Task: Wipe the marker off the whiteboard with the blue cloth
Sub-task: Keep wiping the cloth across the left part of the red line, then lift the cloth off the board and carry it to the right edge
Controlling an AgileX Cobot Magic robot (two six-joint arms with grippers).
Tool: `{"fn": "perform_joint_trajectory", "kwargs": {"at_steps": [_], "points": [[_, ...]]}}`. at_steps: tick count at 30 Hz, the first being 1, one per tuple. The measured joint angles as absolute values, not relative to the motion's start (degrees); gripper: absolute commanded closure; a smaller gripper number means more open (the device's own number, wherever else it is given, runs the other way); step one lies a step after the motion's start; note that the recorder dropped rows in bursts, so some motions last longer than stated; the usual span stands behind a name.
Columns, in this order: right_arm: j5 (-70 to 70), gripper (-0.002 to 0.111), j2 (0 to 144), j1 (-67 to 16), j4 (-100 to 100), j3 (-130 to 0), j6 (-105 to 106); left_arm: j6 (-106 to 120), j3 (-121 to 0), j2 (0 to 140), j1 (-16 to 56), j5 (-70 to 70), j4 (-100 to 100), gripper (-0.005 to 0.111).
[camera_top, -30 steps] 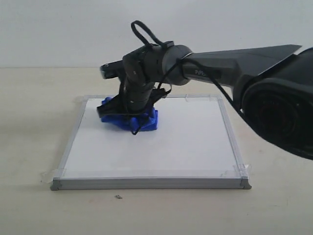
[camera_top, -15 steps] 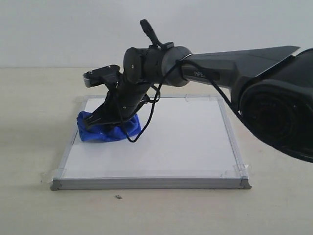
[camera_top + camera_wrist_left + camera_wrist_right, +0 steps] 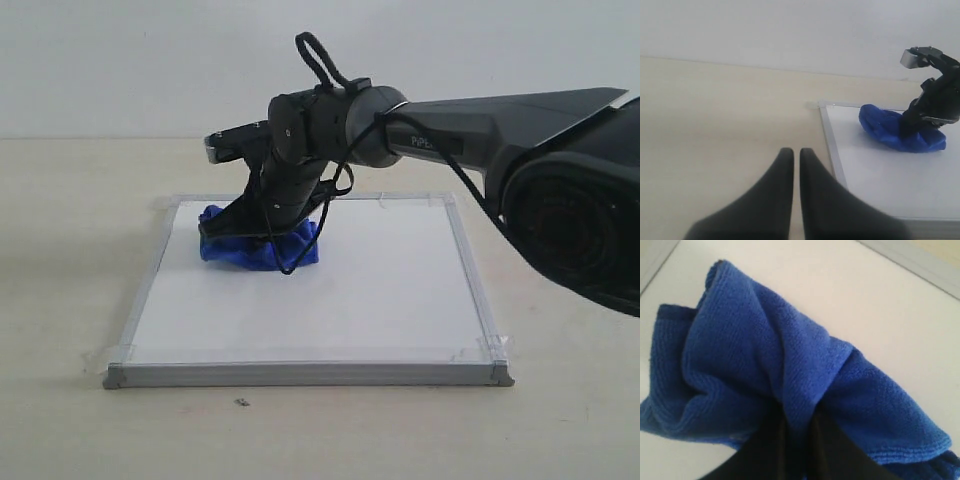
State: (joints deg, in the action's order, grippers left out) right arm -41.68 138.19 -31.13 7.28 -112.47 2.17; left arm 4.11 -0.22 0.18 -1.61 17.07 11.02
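In the exterior view the whiteboard lies flat on the pale table, its grey frame taped at the corners. The right arm reaches in from the right and across the middle, and the right gripper presses down into the blue cloth. The cloth sits bunched on the board's far left part, near the far edge of the frame and just inside the left edge. A black cable loops above the wrist and hangs down past the cloth.

In the left wrist view the left gripper hangs over the bare table, beside the board's frame and off the board. Its two dark fingers stand together with only a thin slit between them and nothing in it. Beyond lies the whiteboard, with the blue cloth near its far corner and the right gripper bearing on the cloth's far side.

In the right wrist view the blue cloth fills most of the picture – a fluffy, folded heap resting on the white surface of the whiteboard. The right gripper is clamped on it: a thick fold of cloth is pinched between the two dark fingers, and the rest spreads out on both sides
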Motion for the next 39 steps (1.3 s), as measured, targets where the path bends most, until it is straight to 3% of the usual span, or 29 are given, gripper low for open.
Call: {"fn": "perform_joint_trajectory", "kwargs": {"at_steps": [5,11,23,28,39], "points": [[-44.02,0.108,137.82,-31.57,10.21,-112.50,11.82,4.11,-0.22,0.18,-1.61,17.07,11.02,0.102],[-52.49,0.108,134.71,-31.54,-3.33,-112.17,3.71,4.11,-0.22,0.18,-1.61,17.07,11.02,0.102],[-68.45,0.108,120.01,-23.61,-16.30,-111.72,-2.40,4.11,-0.22,0.18,-1.61,17.07,11.02,0.102],[-69.15,0.108,113.51,-19.24,-18.03,-105.28,-1.64,4.11,-0.22,0.18,-1.61,17.07,11.02,0.102],[-70.15,0.108,104.49,-10.62,-18.75,-85.61,37.82,4.11,-0.22,0.18,-1.61,17.07,11.02,0.102]]}}
